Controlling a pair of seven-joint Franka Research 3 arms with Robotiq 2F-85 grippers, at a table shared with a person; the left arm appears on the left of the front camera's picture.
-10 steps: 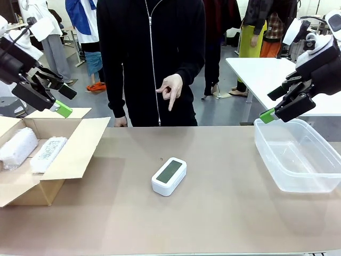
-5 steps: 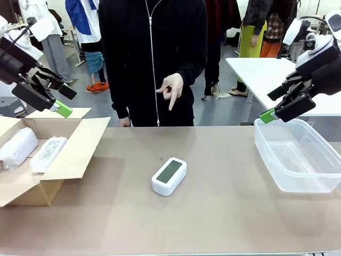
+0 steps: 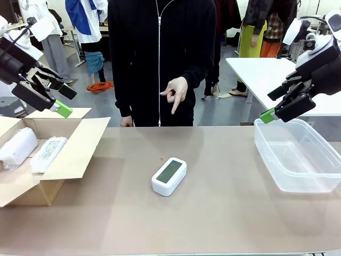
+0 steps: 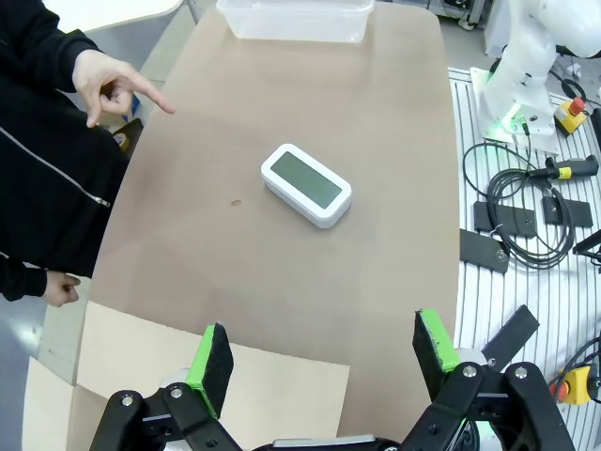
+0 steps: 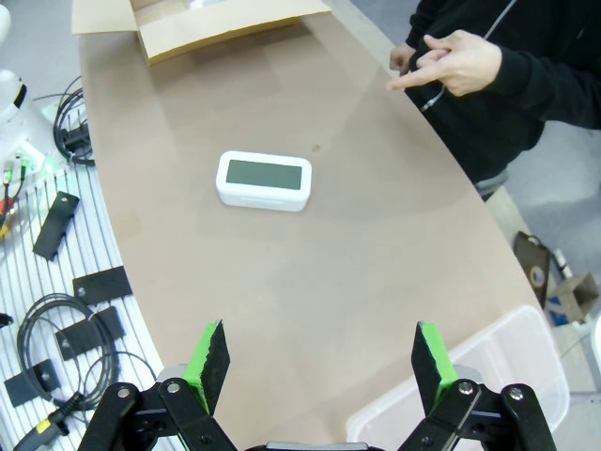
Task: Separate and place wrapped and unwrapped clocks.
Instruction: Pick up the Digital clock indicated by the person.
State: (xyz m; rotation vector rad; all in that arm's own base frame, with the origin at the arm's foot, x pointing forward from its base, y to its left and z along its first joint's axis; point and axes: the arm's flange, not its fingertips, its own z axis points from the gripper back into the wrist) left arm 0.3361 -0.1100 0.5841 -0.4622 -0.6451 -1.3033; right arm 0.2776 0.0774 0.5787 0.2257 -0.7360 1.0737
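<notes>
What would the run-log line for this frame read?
left gripper: open, raised over cardboard box | right gripper: open, above plastic bin | bare clock: mid-table | person's hand: pointing down

My right gripper (image 5: 315, 366) hangs high over the table (image 5: 376, 282), jaws wide apart, nothing between the green pads (image 5: 208, 365). Bare white clock (image 5: 264, 180) lies flat mid-table, grey-green screen up — well apart from everything. Person's hand (image 5: 451, 62) at the far edge, finger pointing down toward the table. Cardboard box (image 5: 202, 23) at the top edge, flaps open. Clear plastic bin (image 5: 488, 371) bottom right — corner only. Cables (image 5: 56, 348) on the slatted rail to the left.
</notes>
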